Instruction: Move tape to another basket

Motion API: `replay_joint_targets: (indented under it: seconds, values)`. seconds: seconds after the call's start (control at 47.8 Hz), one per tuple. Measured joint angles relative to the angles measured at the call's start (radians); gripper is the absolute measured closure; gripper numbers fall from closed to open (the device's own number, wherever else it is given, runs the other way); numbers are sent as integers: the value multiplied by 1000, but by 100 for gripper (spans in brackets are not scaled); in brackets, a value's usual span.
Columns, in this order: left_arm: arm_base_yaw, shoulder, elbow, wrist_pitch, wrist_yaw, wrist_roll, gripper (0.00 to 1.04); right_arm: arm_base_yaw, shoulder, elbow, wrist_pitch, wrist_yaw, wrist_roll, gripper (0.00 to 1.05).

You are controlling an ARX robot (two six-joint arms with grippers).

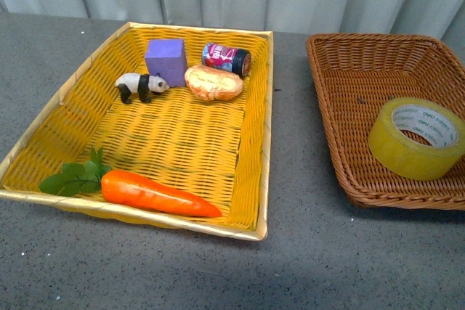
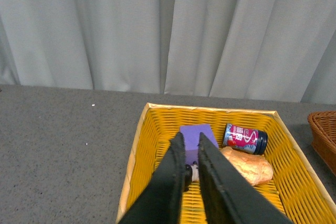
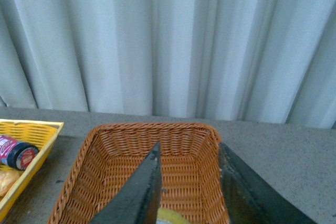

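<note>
Tape (image 1: 416,138) lies flat in the brown basket (image 1: 341,70), near its front edge. Looks light, rigid, slick-sided: pinch through the core across the wall. Right gripper (image 3: 189,153) partly open and empty in front of the basket; left gripper (image 2: 190,148) nearly closed, empty.

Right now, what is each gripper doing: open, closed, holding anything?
Left gripper: closed, empty, in front of the bright yellow woven basket.
Right gripper: open, empty, in front of the brown wicker basket holding the yellowish packing tape roll.

The tape (image 1: 416,138) lies in the basket (image 1: 341,96), right of the other basket (image 1: 43,125) holding a carrot (image 1: 156,194).
</note>
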Motion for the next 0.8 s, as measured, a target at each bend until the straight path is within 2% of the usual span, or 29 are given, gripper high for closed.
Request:
replay_joint_targets:
  seconds: [0.063, 0.167, 0.23, 0.293, 0.398, 0.795]
  values:
    - [8, -41, -43, 0, 9, 0, 101, 1, -48, -37, -32, -3, 0, 86]
    - [23, -112, -106, -1, 18, 6, 101, 1, -168, -86, -110, -3, 2, 104]
    - [32, -132, -164, 50, 26, 6, 101, 1, -247, -123, -132, -3, 4, 104]
    - [69, -173, -214, 36, 84, 8, 101, 1, -310, -159, -162, -3, 5, 104]
    - [93, -238, -246, 7, 87, 8, 101, 1, -371, -192, -197, -3, 5, 104]
    - [96, -594, -354, -237, 91, 8, 101, 1, -725, -292, -446, -4, 6, 104]
